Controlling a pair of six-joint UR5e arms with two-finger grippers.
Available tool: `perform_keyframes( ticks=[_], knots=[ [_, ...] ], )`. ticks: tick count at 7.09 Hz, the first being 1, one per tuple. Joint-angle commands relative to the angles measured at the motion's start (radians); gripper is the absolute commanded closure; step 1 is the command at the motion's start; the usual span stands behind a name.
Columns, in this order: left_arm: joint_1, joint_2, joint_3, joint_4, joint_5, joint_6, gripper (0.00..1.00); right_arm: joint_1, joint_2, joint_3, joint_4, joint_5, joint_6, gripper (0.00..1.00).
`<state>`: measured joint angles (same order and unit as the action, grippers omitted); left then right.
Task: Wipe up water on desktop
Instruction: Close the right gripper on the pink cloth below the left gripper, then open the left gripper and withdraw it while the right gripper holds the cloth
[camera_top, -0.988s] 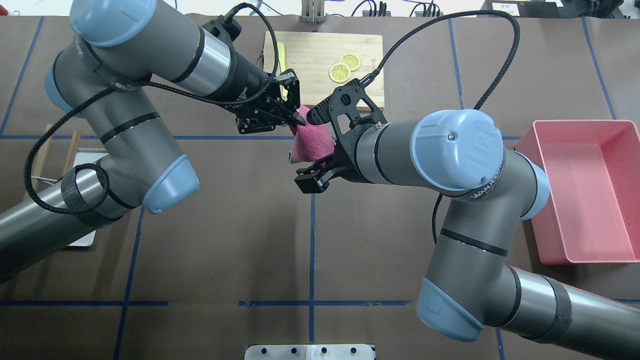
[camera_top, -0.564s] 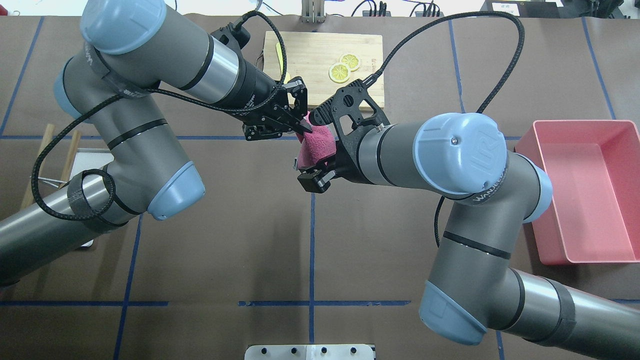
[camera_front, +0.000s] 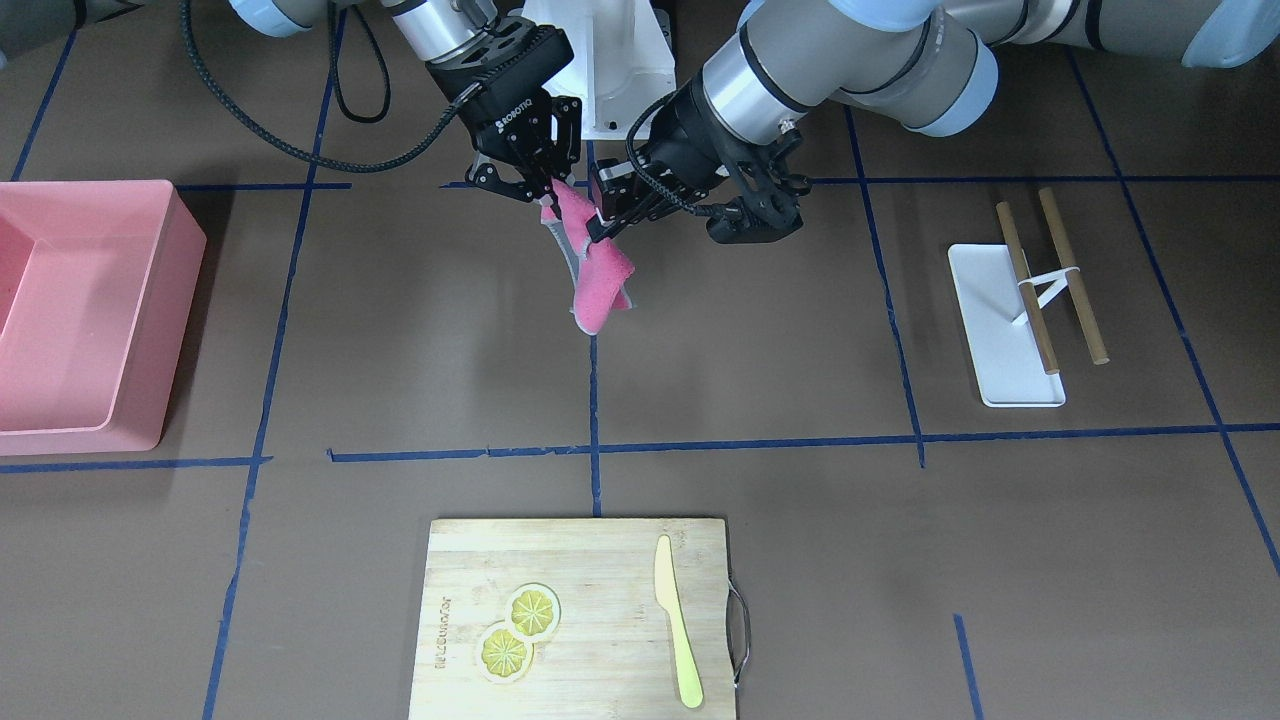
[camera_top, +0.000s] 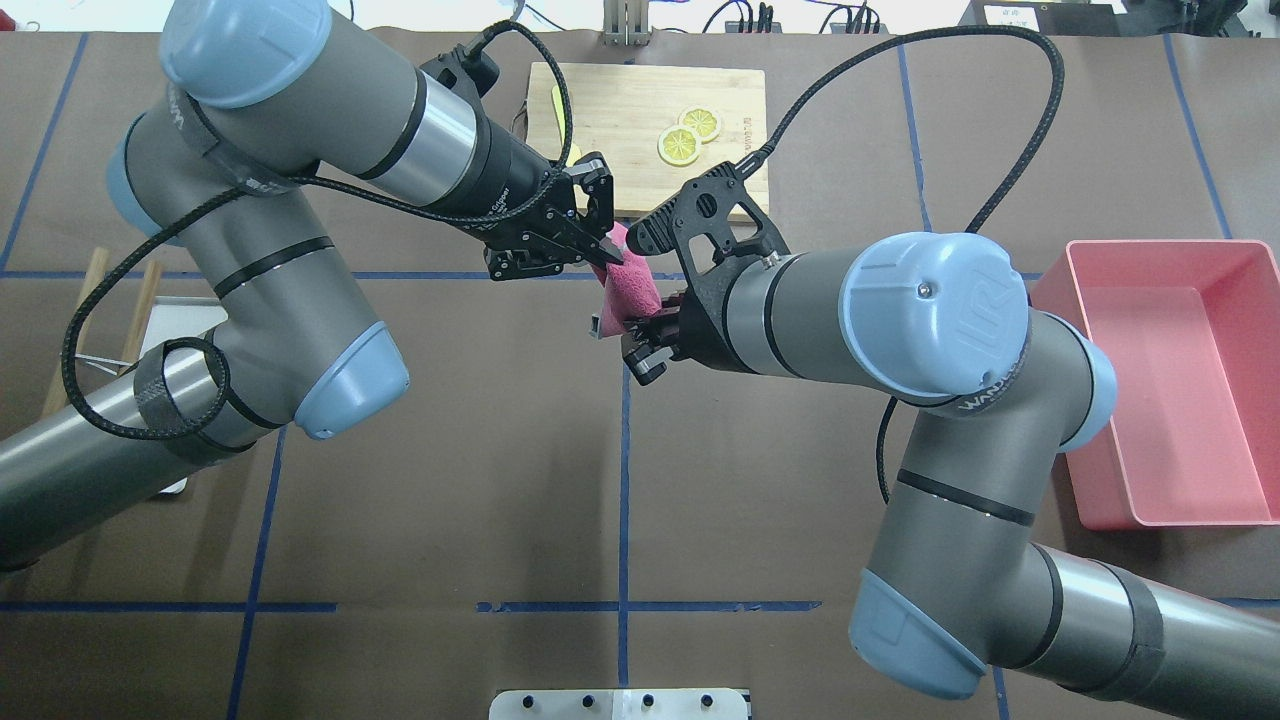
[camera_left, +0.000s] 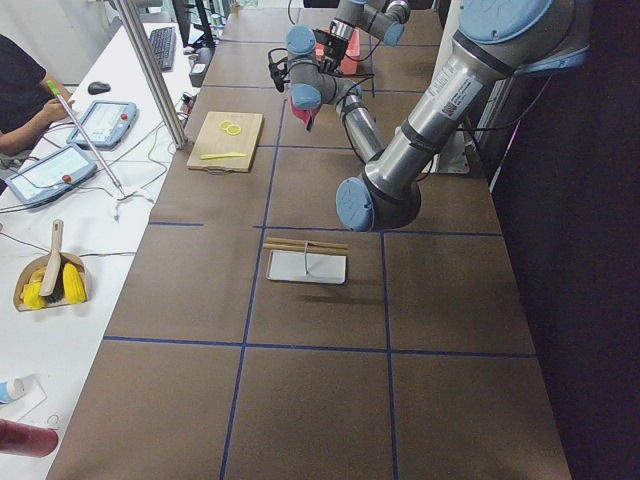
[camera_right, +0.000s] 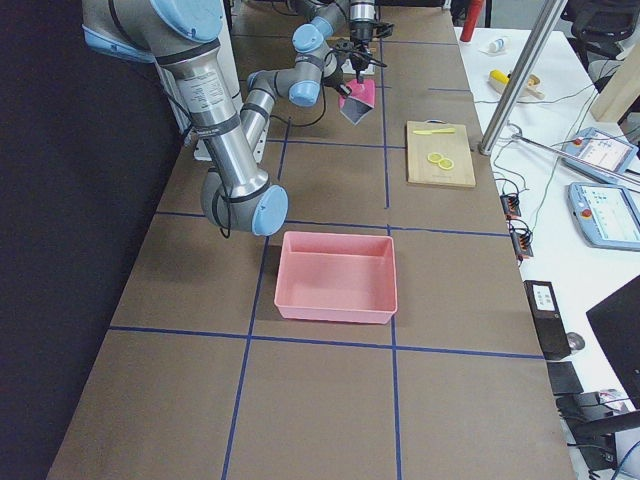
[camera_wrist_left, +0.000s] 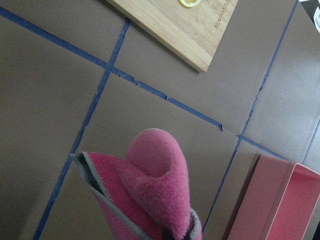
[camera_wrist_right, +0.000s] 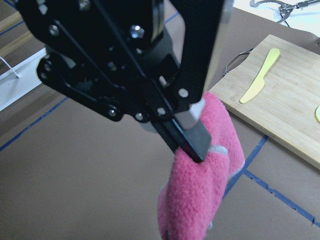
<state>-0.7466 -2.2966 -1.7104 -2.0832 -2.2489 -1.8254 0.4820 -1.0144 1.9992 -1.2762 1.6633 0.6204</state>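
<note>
At the robot's far left, a small white tray (camera_front: 1005, 330) lay on the desk (camera_top: 450, 480), the dark-brown surface crossed by blue tape lines. Two wooden sticks (camera_front: 1073, 280) rested over and beside the tray. Further in, the left gripper (camera_top: 607, 250) reached towards the middle of the desk, its jaws closed tight on the upper fold of a pink cloth (camera_top: 628, 290). In the right wrist view, one of its black fingers (camera_wrist_right: 192, 137) pressed into the fleece. The cloth hung folded and crumpled between the two grippers, above the desk near a crossing of the tape lines. Its grey-trimmed edge faced the left arm, and its lowest tip hung clear of the desk. Just beside it, the right gripper (camera_front: 548, 200) came in from the other side. Its jaws were drawn narrow and pinched a corner of the same cloth, so both grippers held it and their fingertips nearly met. Beyond them, towards the far edge, a bamboo cutting board (camera_top: 620, 110) carried two lemon slices (camera_top: 680, 145) and a yellow knife (camera_front: 677, 620). At the far right, a pink bin (camera_top: 1160, 245) stood on the desk, well apart from the cloth.
</note>
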Motion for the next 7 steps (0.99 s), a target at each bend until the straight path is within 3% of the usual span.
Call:
perform_keyframes(
  ticks=[1, 2, 5, 7],
  knots=[
    [0.0, 0.0, 0.0, 0.0, 0.0, 0.0, 0.83, -0.005, 0.0, 0.003, -0.002, 0.001, 0.007, 1.0],
    [0.0, 0.002, -0.001, -0.002, 0.0, 0.006, 0.01, -0.005, 0.0, 0.003, 0.0, 0.001, 0.015, 1.0],
    [-0.022, 0.002, -0.005, 0.002, 0.0, 0.005, 0.0, 0.0, -0.003, 0.024, -0.002, 0.006, 0.015, 1.0],
    [-0.101, 0.003, -0.008, 0.017, -0.042, 0.009, 0.0, 0.007, -0.007, 0.045, -0.017, 0.007, 0.016, 1.0]
  ],
)
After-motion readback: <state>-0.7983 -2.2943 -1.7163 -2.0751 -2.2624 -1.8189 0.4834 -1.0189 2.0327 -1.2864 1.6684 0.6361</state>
